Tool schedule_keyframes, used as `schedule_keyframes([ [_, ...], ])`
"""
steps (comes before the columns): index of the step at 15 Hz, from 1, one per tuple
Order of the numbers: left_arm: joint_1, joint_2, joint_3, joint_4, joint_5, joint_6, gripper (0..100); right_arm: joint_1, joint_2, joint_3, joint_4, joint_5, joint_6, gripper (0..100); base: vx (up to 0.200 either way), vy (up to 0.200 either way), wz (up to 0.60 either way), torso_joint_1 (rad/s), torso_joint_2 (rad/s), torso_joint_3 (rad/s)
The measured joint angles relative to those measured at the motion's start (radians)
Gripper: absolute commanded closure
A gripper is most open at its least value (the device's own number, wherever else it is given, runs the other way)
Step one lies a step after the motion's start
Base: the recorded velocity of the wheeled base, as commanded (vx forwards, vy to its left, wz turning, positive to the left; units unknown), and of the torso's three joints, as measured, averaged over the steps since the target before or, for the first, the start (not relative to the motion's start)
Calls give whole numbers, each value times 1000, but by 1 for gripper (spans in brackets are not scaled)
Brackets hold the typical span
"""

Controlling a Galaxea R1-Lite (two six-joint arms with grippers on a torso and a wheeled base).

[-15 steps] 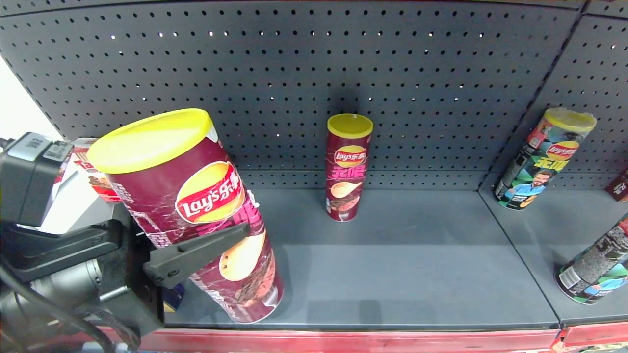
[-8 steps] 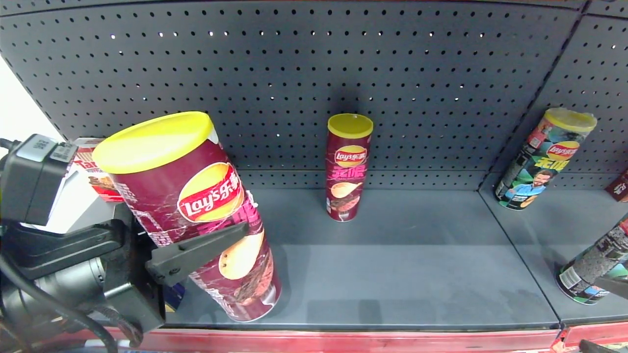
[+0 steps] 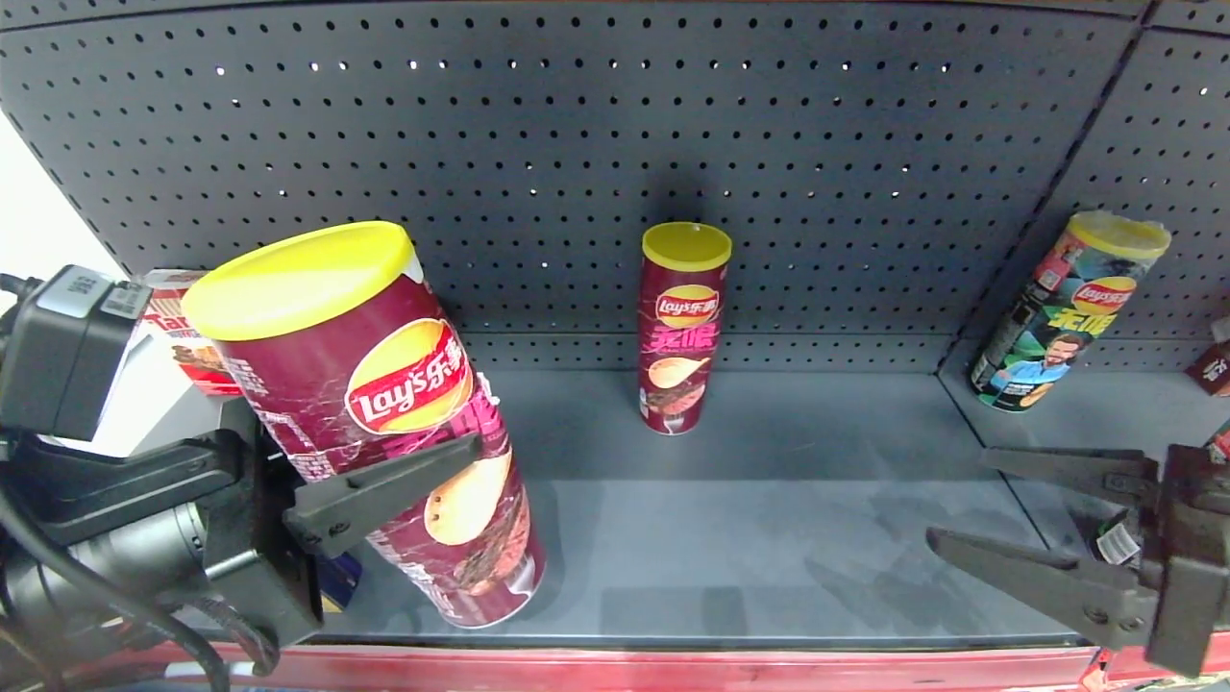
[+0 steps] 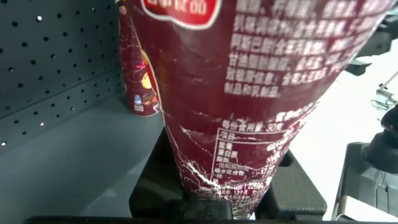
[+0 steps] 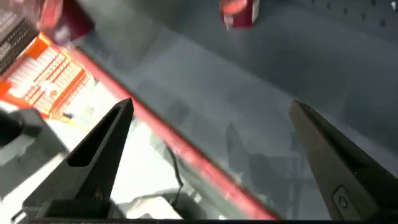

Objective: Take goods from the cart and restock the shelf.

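- Maroon cylindrical crisp can with a yellow plastic lid (image 3: pixel 370 404) is pinched across its middle by the left claw (image 3: pixel 437 437). It tilts over the front left part of the shelf, its lid leaning away from the back panel.
- Its base sits low at the shelf's front edge; whether it touches the shelf cannot be told.
- One black finger (image 3: pixel 384 481) crosses the can's front, and the other is hidden behind the can.
- In the left wrist view the can (image 4: pixel 249 93) blocks most of what lies beyond it.
- A dark printed can (image 3: pixel 1115 543) in the neighbouring bay is mostly hidden behind the right claw (image 3: pixel 961 498).
- A red-and-white carton (image 3: pixel 183 336) is half covered by the left wrist, and a small dark red item (image 3: pixel 1213 365) is cut off at the right edge.
- The right claw is spread wide and holds nothing, low over the shelf's front right corner.
- The dark grey metal shelf (image 3: pixel 769 519) has a red strip (image 3: pixel 673 668) along its front and a perforated grey back panel (image 3: pixel 577 144).
- A second maroon can with a yellow lid (image 3: pixel 684 327) stands upright near the back panel, well apart from the held one.
- A green-and-black can with a yellow lid (image 3: pixel 1067 312) stands at the back of the next bay.
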Motion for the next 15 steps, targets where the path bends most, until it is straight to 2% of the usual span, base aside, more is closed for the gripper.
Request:
schedule_keyframes([
  [2,1,0,6,1,0,0,100,-13,93,-18,-91,2,-8,0,0,0,0,0,0,0],
  [4,1,0,9,5,3,-1,100,-47,215,-26,-260,42,-42,0,0,0,0,0,0,0],
  [7,15,-1,10,9,1,-1,100,-134,374,-49,-488,236,-108,0,0,0,0,0,0,0],
  [9,20,1,6,9,1,-1,100,-190,463,-95,-553,406,-184,0,0,0,0,0,0,0],
  [11,21,7,1,5,0,-1,100,-227,543,-156,-574,524,-268,0,0,0,0,0,0,0],
  [13,21,16,-4,-1,-1,-1,100,-252,609,-222,-577,607,-316,0,0,0,0,0,0,0],
  [15,21,20,-4,-1,-1,-1,100,-264,671,-295,-578,631,-328,0,0,0,0,0,0,0],
])
